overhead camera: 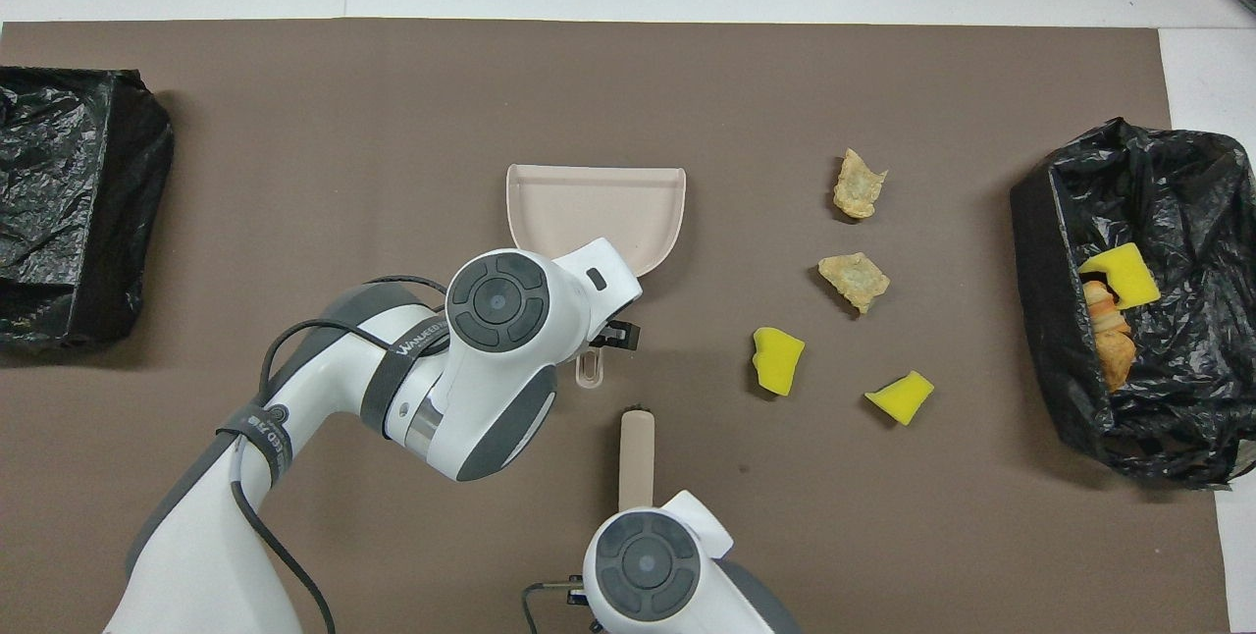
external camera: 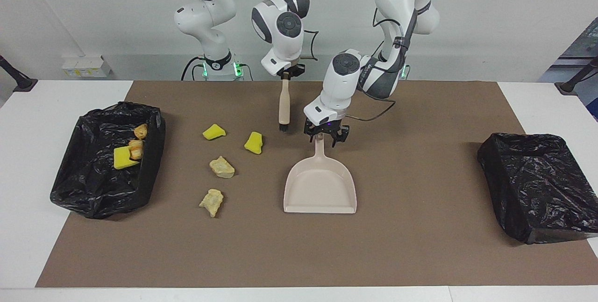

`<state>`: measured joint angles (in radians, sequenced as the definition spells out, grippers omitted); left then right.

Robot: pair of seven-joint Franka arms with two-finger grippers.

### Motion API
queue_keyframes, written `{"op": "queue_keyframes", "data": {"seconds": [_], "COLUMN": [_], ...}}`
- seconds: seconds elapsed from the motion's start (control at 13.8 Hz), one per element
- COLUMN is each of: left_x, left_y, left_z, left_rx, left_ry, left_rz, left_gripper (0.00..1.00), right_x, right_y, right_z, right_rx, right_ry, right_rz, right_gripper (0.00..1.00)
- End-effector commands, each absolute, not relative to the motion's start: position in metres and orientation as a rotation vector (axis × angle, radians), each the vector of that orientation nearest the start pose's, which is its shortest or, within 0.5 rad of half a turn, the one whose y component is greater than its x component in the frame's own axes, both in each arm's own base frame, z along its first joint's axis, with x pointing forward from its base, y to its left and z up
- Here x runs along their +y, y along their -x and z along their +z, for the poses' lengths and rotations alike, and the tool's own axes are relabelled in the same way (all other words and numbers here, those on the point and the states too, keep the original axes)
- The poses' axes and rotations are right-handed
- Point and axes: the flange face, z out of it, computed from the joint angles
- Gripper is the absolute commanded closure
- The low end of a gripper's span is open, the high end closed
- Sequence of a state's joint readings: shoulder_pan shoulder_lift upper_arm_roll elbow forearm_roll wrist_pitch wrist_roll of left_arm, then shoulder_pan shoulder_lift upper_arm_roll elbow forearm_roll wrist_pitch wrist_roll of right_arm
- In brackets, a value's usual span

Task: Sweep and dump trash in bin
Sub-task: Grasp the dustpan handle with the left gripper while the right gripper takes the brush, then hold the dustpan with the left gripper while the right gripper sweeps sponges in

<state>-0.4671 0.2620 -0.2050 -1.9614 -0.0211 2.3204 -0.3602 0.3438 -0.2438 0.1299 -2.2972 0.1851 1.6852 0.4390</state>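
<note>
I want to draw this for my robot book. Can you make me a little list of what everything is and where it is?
left gripper: on the dustpan handle, closed around it
right gripper: shut on the brush, held roughly level over the mat
dustpan: flat on the mat, empty
loose trash: two yellow sponge chunks and two beige bits, beside the dustpan
open bin: at the right arm's end, with a yellow chunk and orange bits inside
other bin: at the left arm's end
</note>
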Motion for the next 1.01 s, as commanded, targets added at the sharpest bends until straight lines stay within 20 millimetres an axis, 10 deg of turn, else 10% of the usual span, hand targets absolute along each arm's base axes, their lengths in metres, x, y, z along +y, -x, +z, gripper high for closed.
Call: {"op": "queue_keyframes", "data": {"seconds": [0.0,0.43,0.94], "left_x": [-0.357,-0.308,-0.33], "left_y": [-0.492,-0.479,-0.433], "left_z": [0.383,0.423,0.405], "left_rx": [0.578,1.295,1.83], "left_ry": [3.171,2.875,2.432], "left_rz": [-0.117,0.089,0.224], "left_gripper": [1.0,1.0,1.0], "right_x": [0.154,0.026,0.01], "right_y": [-0.403,-0.44,-0.38], "right_z": [0.436,0.425,0.379], "right_rx": [-0.027,-0.024,0.156], "right_ry": [3.082,3.2,3.198], "right_rz": [0.599,0.542,0.686], "right_gripper": [1.0,1.0,1.0]}}
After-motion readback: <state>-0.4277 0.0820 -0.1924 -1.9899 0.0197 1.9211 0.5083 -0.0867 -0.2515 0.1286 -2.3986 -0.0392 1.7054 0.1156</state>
